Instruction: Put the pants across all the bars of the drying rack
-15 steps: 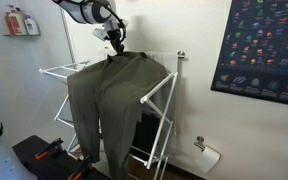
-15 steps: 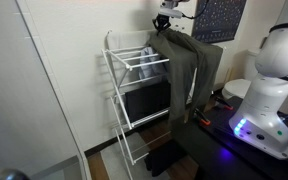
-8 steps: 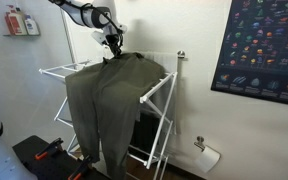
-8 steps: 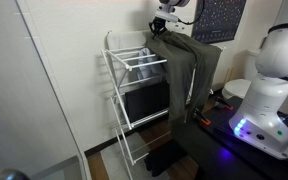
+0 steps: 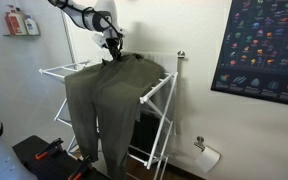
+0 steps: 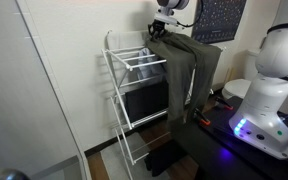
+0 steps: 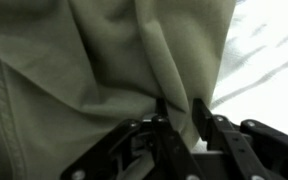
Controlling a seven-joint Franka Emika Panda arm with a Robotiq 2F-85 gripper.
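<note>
The olive-grey pants (image 5: 106, 100) hang over the near end of the white drying rack (image 5: 156, 95), legs down toward the floor; they also show in an exterior view (image 6: 189, 65). My gripper (image 5: 113, 55) is at the top of the pants, above the bars (image 5: 59, 70), opening around a fold of the fabric. In the wrist view the pants (image 7: 84, 60) fill the left and middle of the frame and a fold runs between my fingers (image 7: 178, 112). The bars (image 6: 134, 60) left of the pants hold a small light cloth.
A dark cloth (image 6: 144, 100) hangs lower on the rack. A poster (image 5: 262, 45) is on the wall. A white robot base (image 6: 264, 95) stands beside the rack. A glass partition (image 6: 34, 90) is at the near side. Bottles (image 5: 22, 22) sit on a wall shelf.
My gripper has moved slightly along the rack top with the pants' top edge, pulling the fabric a little further over the bars. The legs still hang down.
</note>
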